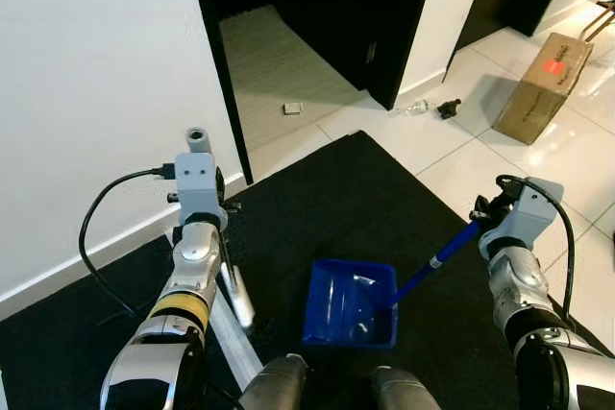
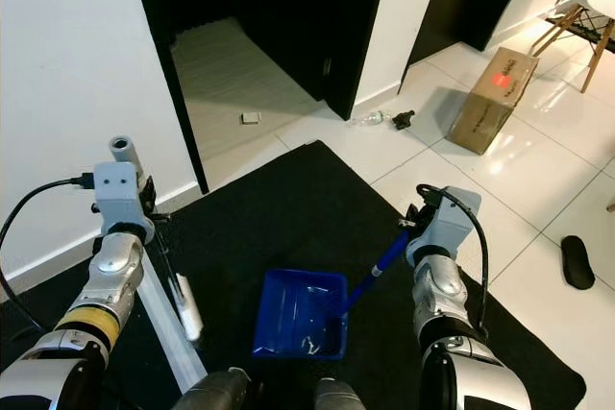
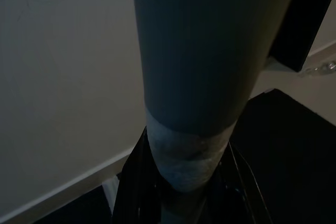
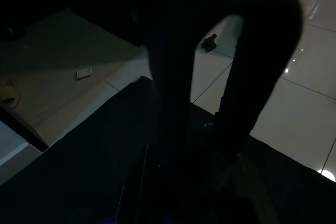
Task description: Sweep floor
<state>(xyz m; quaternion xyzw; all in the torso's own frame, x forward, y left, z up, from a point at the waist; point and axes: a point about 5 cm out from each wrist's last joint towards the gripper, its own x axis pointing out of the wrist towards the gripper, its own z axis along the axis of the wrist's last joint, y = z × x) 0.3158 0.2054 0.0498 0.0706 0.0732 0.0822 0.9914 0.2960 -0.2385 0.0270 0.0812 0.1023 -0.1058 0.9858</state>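
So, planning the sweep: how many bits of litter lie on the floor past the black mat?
3: a small card inside the doorway, a clear bottle and a dark object on the white tiles. More may be hidden.

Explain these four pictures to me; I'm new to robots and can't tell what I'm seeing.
It is a walking humanoid with two silver arms. The two upper pictures come from cameras on its head, looking down; the two dark ones come from cameras on its wrists. The left end effector holds a grey broom handle. The right end effector holds the blue handle of a dustpan resting on a black rug. Beyond lie a bottle, a cardboard box and a small white scrap.
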